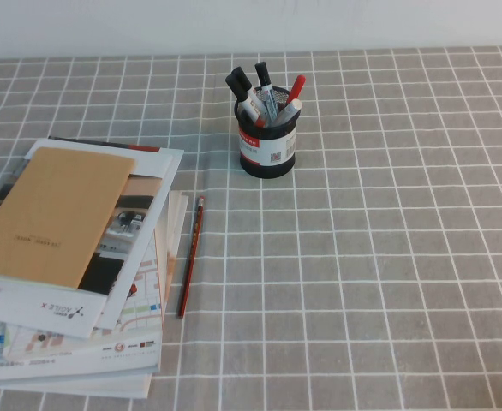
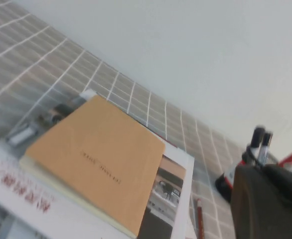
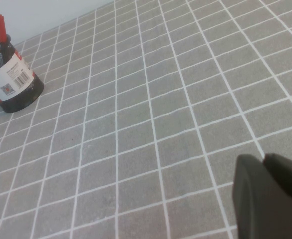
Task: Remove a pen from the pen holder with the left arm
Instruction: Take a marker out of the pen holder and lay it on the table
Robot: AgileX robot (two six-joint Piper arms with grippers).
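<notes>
A black mesh pen holder (image 1: 266,150) with a red-and-white label stands at the back middle of the table. It holds several markers (image 1: 259,90) with black and red caps. Neither arm shows in the high view. In the left wrist view my left gripper (image 2: 263,168) is shut with nothing in it, over the table's left side; the pen holder (image 2: 226,180) and its markers (image 2: 259,143) show just behind its fingers. In the right wrist view my right gripper (image 3: 263,159) is shut and empty above bare tablecloth, far from the pen holder (image 3: 14,82).
A tan notebook (image 1: 54,214) lies on a stack of magazines (image 1: 80,342) at the table's left. A red pencil (image 1: 191,255) lies on the grey checked cloth beside the stack. The notebook (image 2: 96,159) and pencil (image 2: 200,219) also appear in the left wrist view.
</notes>
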